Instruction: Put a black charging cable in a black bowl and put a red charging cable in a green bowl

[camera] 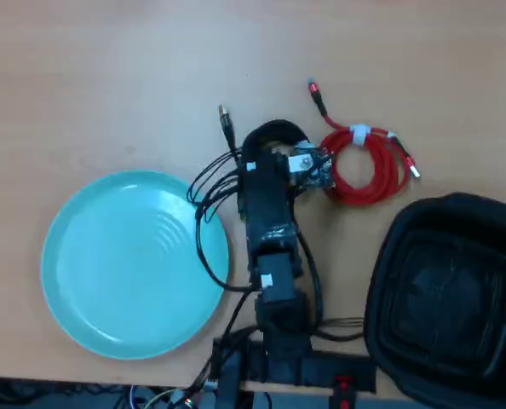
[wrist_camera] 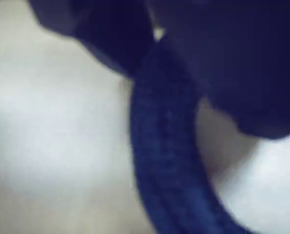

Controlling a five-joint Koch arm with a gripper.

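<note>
Jaw state: cannot tell. Wrist view blurred; dark jaw parts crowd the top, black cable (wrist_camera: 167, 161) curves right under them, touching or nearly so, grasp unconfirmed. Overhead: gripper (camera: 274, 141) hidden under arm (camera: 268, 213), down over black cable (camera: 274, 129) coil, plug end sticking out to the jaws' left. Red cable (camera: 368, 166) coiled just right of the jaws, near. Black bowl (camera: 453, 298) well off to the right and nearer the base, green bowl (camera: 134, 260) off to the left.

Risks, judged:
- Pinching one loop only, coil unravelling on lift, tail dragging.
- Snagging the red cable, so close beside.
- Catching arm's own wiring.
- Draping over the bowl rim at drop.
</note>
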